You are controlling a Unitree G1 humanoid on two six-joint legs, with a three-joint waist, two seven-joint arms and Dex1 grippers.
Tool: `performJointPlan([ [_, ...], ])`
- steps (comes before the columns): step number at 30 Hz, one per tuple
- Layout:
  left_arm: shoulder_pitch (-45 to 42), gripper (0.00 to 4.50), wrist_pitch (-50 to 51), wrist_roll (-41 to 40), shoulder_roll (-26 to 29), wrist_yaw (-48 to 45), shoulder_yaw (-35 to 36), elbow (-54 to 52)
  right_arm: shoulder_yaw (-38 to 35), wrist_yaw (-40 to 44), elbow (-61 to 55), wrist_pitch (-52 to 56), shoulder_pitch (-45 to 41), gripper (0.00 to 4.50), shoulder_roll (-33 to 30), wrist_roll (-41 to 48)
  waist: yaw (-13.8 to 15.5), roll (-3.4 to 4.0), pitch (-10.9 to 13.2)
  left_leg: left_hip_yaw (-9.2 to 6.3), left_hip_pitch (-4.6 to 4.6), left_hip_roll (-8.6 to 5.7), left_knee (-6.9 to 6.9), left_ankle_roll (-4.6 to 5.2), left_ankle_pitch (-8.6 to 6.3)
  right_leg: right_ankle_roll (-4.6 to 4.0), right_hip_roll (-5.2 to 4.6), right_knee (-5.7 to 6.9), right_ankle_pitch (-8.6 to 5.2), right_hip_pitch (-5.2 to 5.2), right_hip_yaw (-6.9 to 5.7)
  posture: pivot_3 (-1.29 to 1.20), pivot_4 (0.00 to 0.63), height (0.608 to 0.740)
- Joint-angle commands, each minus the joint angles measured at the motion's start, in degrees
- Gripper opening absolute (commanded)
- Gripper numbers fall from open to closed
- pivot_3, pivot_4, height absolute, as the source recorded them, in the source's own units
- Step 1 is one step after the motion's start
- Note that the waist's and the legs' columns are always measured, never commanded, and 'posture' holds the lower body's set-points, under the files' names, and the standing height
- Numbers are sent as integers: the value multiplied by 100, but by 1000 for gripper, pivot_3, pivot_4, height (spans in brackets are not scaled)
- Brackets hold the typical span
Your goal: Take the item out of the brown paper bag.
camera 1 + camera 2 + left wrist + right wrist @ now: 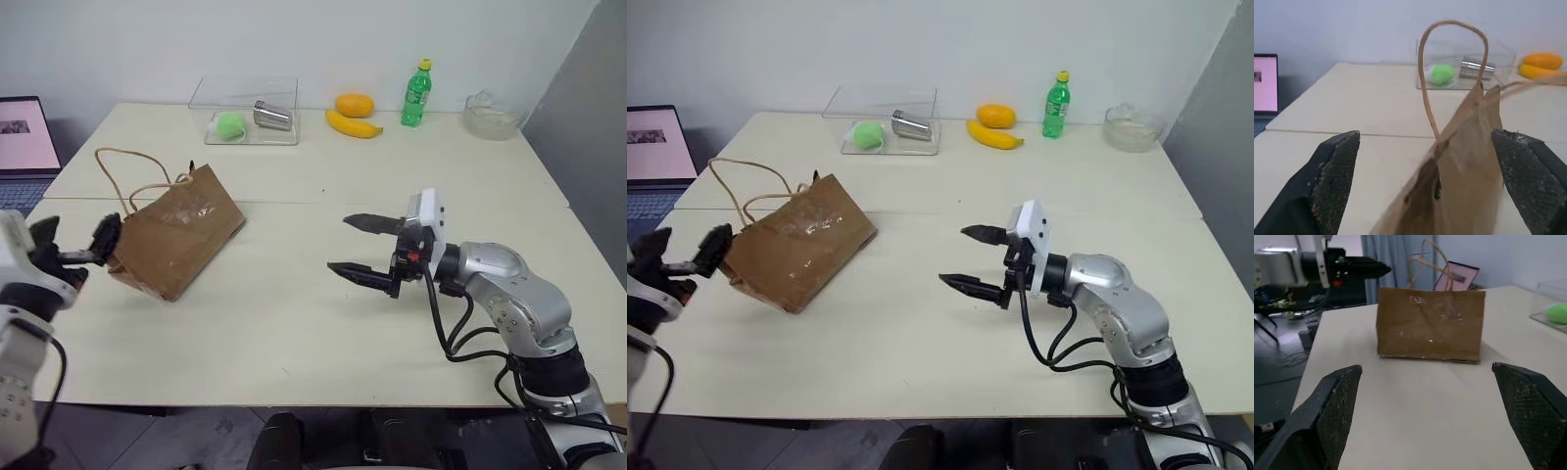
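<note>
Just one brown paper bag [176, 238] — two end effectors, left [76, 245] and right [361, 247], apparently both open, empty.

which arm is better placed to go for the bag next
Left, probably. The left gripper hangs open right beside the paper bag, at the end with the cord handles. The right gripper is open too, but stands well apart across the table.

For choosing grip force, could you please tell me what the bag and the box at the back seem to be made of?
The creased brown paper bag looks like matte kraft paper, going by its folds, with thin tan cord handles. The clear box seems to be glossy rigid plastic: see-through, with sharp edges.
</note>
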Motion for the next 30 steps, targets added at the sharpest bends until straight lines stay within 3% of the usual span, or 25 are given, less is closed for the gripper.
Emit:
performJointPlan([
  [1, -298, 4484, 421, -369, 661, -642, 50, 555, -47, 208, 44, -256, -146, 4500, -43, -10, -2, -1, 0, 1, 0, 2, 0, 0, 0, 0, 0, -1, 0, 0, 2, 0, 150, 740],
  [8, -949, 4484, 252, 122, 1556, -1707, -896, 2027, -24, 294, 175, -572, -154, 4500, -7, -153, -5, 4, 4, 14, -3, 3, -4, -3, -2, 0, -2, 1, 0, -12, 12, 0, 150, 740],
  [23, -3134, 4484, -551, 1069, 1588, -2726, -2141, 4267, -31, 122, -149, -364, -360, 4500, -31, -162, -11, 0, 3, 52, -66, 32, 5, -7, 0, -2, -1, 12, 4, -76, 18, 0, 150, 740],
  [30, -3392, 2348, -692, 1224, 1711, -3080, -2177, 4543, -9, 334, -322, -272, -352, 4500, -188, -51, -10, -1, 3, 83, -64, 61, 6, -7, 0, -2, 2, 9, 4, -80, 20, 0, 150, 740],
])
